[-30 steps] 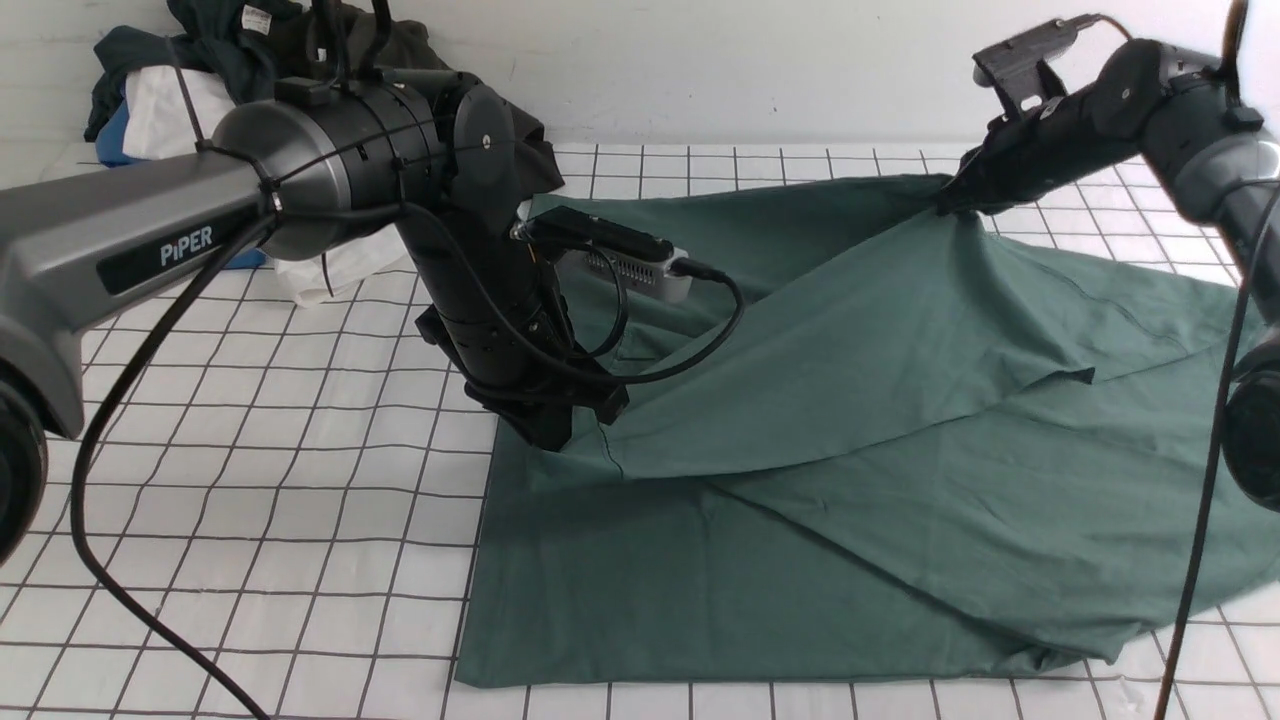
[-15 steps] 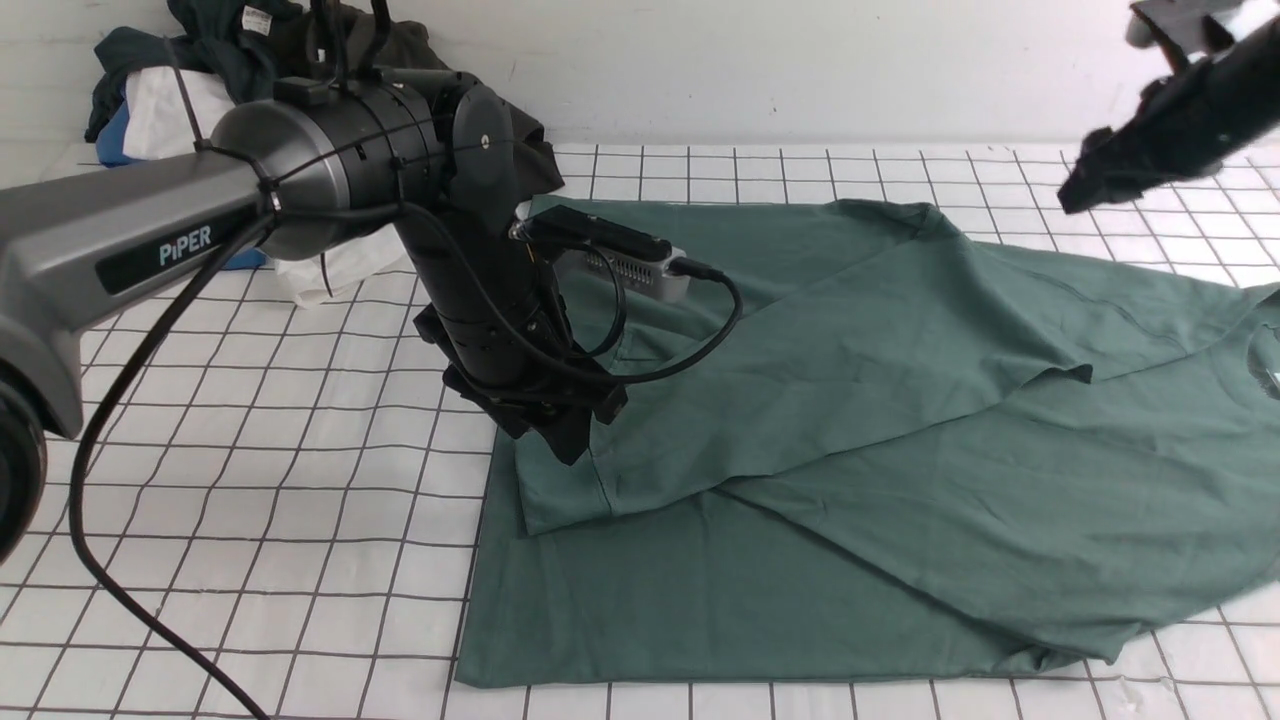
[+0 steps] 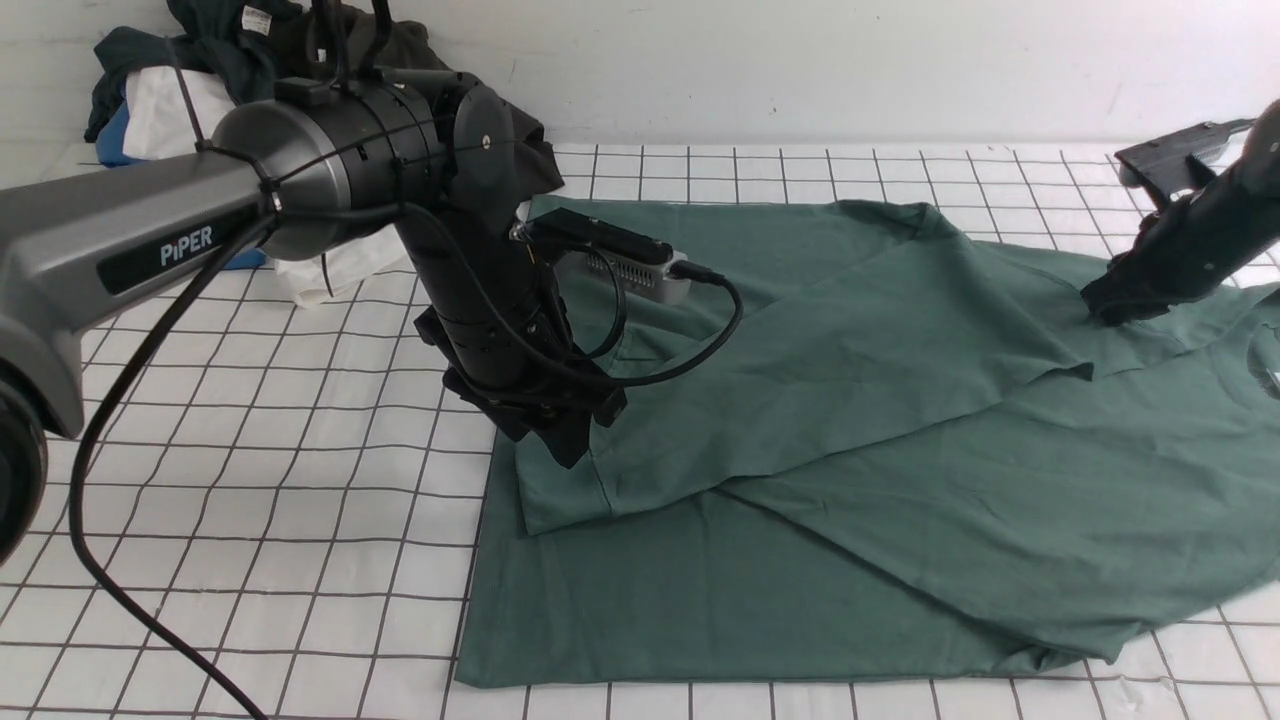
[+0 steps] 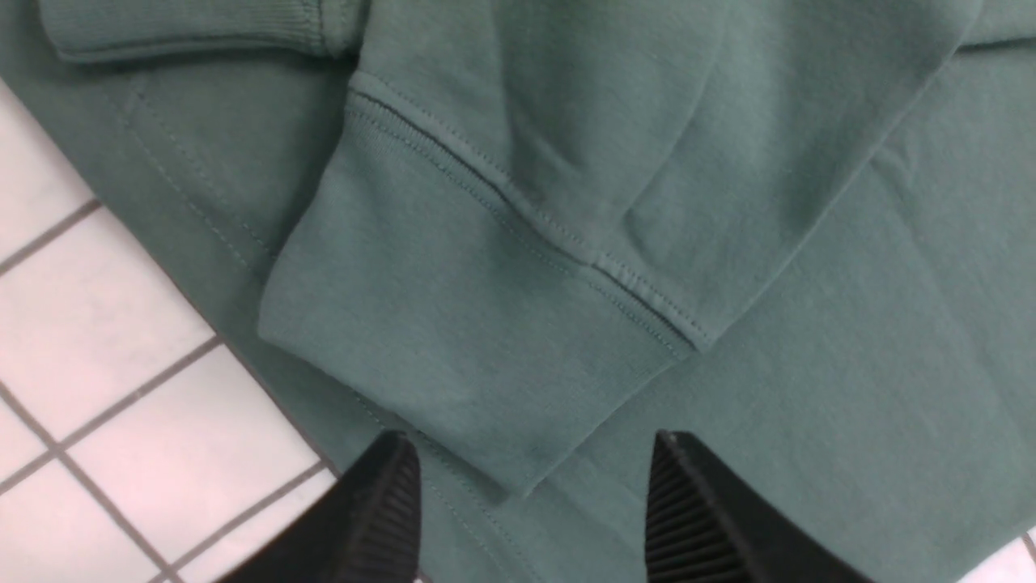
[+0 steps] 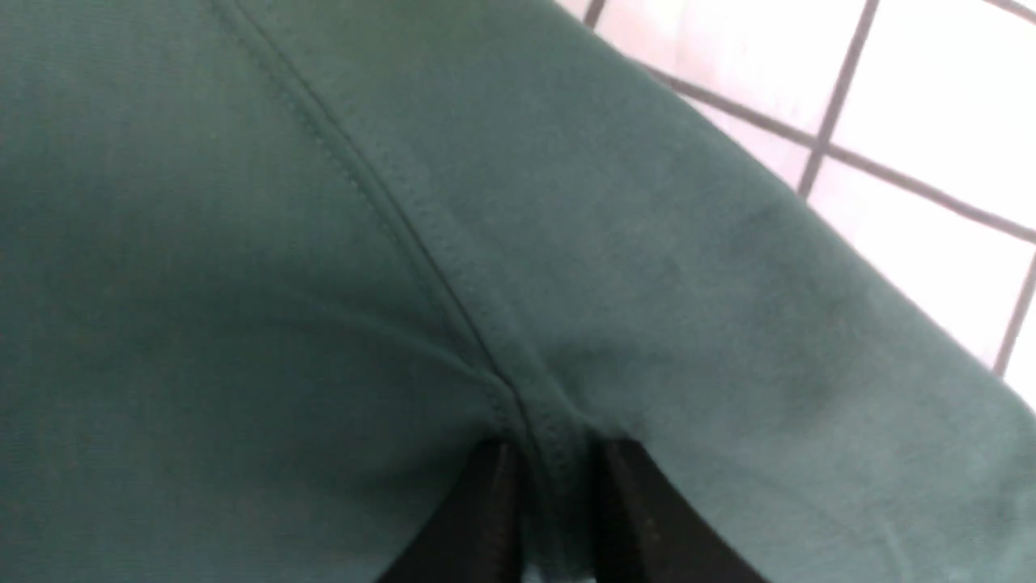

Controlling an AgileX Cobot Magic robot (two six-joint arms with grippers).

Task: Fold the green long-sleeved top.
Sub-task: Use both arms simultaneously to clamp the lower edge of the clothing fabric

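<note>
Green cotton, one long-sleeved top [image 3: 850,480], lies partly folded on a white table [image 3: 300,530] ruled with dark grid lines, with a plain white wall [image 3: 800,70] behind it. Of the two grippers, the left gripper [image 4: 534,510] stands wide above the top's sleeve cuff [image 4: 453,356]. The right gripper [image 5: 550,518] pinches a stitched seam on the top's right side. One clothes heap [image 3: 200,60] sits beyond the top's far left corner.
</note>
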